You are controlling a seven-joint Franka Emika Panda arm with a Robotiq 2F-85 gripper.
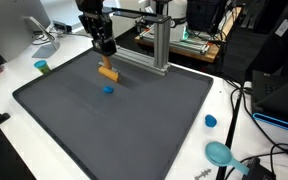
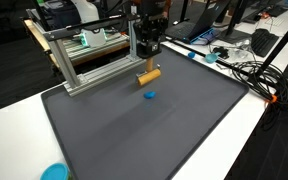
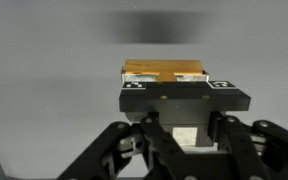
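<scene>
Orange roller (image 1: 108, 72) is pinched between the two fingers of the gripper (image 1: 106, 62), whose jaws are closed on it from above. In the wrist view the roller (image 3: 164, 70) is seen lying crosswise beyond the finger pads (image 3: 134, 86), with its wood-coloured top face lit and its ends staying within the width of the pads. In both exterior views the roller (image 2: 148, 75) is shown hanging level under the gripper (image 2: 147, 65), seemingly clear of the dark grey mat (image 1: 74, 130) and over the part of the mat nearest the frame. On the mat, just beside the spot under the roller and towards the mat's middle, a small blue piece (image 1: 108, 89) is seen lying apart from the roller. Along one edge of the mat an aluminium frame (image 2: 84, 55) is set up, close behind the arm. Off the mat, on the white table beside another edge, a blue cap (image 1: 211, 121) and a teal scoop (image 1: 220, 153) are found, well apart from the roller.
</scene>
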